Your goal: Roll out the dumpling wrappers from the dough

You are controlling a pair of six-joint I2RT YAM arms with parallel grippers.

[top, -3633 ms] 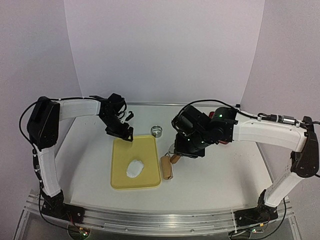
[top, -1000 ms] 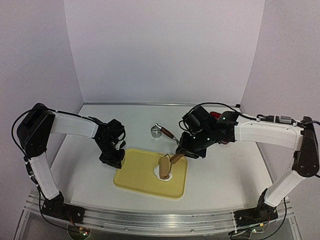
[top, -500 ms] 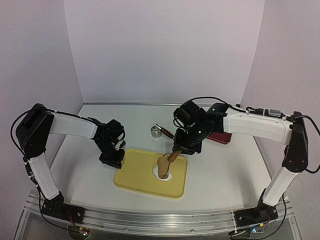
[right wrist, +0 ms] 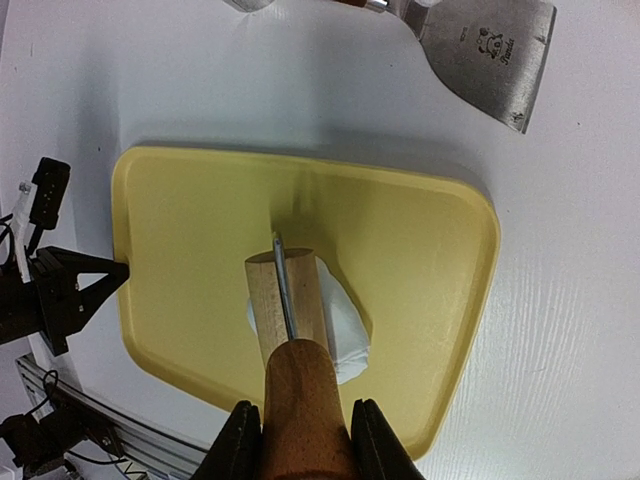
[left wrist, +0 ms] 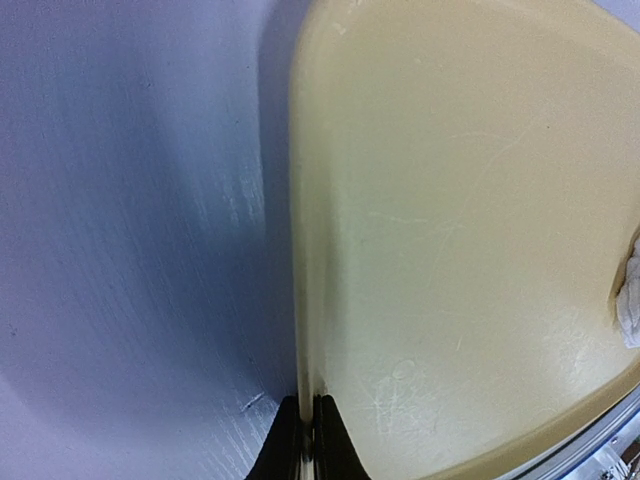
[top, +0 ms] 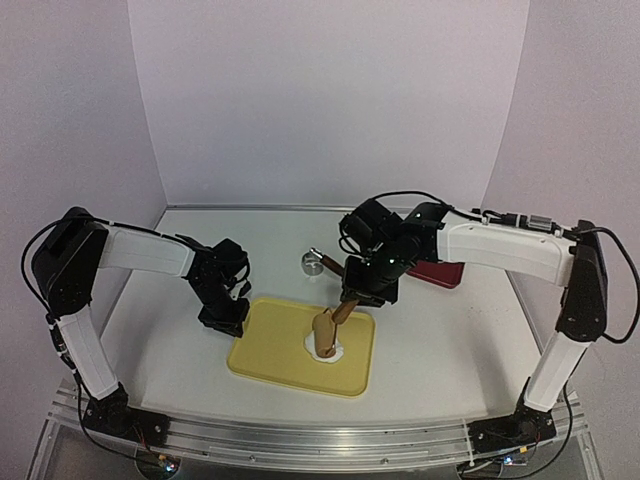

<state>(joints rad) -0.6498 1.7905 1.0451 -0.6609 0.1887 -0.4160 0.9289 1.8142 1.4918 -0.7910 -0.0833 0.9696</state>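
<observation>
The dough (right wrist: 347,332) is a soft white lump on the yellow tray (top: 270,350), also seen in the top view (top: 337,352). A wooden roller (right wrist: 285,300) rests on top of it, hiding most of it. My right gripper (right wrist: 303,440) is shut on the roller's brown handle (right wrist: 300,395), tilted down from the tray's far side (top: 352,300). My left gripper (left wrist: 308,445) is shut on the tray's left rim (left wrist: 303,300), at the tray's left edge in the top view (top: 225,318). No dumpling wrappers are in view.
A small steel ring cutter (top: 312,263) stands behind the tray. A steel scraper (right wrist: 490,35) with a dark handle lies next to the cutter. A dark red object (top: 435,272) sits behind my right arm.
Earlier the roller lay beside the tray and the tray sat further left. Now the tray is shifted right and turned, and the roller is on the dough. Over the last second my right arm drew the roller slightly leftward.
</observation>
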